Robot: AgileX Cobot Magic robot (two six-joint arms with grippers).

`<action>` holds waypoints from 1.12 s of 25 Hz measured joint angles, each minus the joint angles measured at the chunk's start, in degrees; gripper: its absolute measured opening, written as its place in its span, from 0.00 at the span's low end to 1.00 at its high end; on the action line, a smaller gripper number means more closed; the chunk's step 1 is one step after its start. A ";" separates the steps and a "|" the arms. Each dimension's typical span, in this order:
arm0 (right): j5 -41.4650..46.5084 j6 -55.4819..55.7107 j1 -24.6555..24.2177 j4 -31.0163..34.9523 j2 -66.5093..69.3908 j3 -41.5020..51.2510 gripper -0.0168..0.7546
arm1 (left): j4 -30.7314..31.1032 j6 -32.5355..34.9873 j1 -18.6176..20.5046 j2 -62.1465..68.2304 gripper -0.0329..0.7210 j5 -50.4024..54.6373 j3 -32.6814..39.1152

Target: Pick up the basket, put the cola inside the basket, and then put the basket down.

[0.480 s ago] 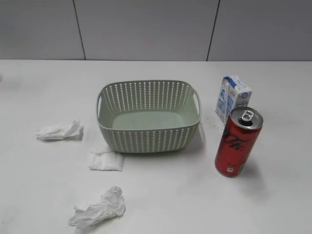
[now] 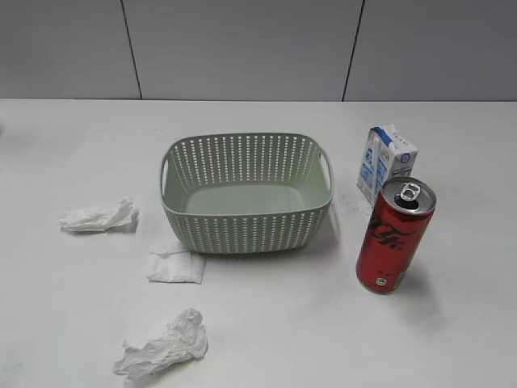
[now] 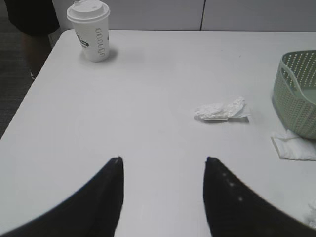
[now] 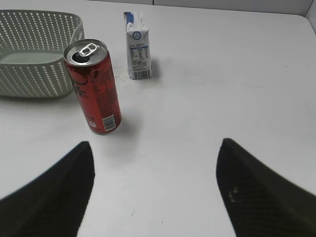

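The pale sage-green basket (image 2: 246,194) stands empty in the middle of the white table; its left end shows in the left wrist view (image 3: 296,94) and its right end in the right wrist view (image 4: 37,52). The red cola can (image 2: 394,235) stands upright to the basket's right, also in the right wrist view (image 4: 95,86). My left gripper (image 3: 163,160) is open and empty over bare table, well left of the basket. My right gripper (image 4: 155,143) is open and empty, near the front and to the right of the cola. Neither gripper shows in the exterior view.
A blue-and-white milk carton (image 2: 386,162) stands behind the cola. Crumpled tissues lie left of the basket (image 2: 101,217), at its front left corner (image 2: 176,265) and near the front edge (image 2: 161,346). A white lidded paper cup (image 3: 90,30) stands at the table's far left corner.
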 joint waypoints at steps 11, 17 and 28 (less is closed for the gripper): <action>0.00 0.00 0.00 0.00 0.00 0.00 0.78 | 0.00 0.00 0.00 0.00 0.54 0.00 0.00; 0.00 0.00 0.00 0.00 0.00 0.00 0.78 | 0.00 0.00 0.00 0.00 0.54 0.00 0.00; 0.00 0.00 0.00 0.00 0.00 0.00 0.78 | -0.77 0.00 0.00 1.93 0.83 -0.49 -0.12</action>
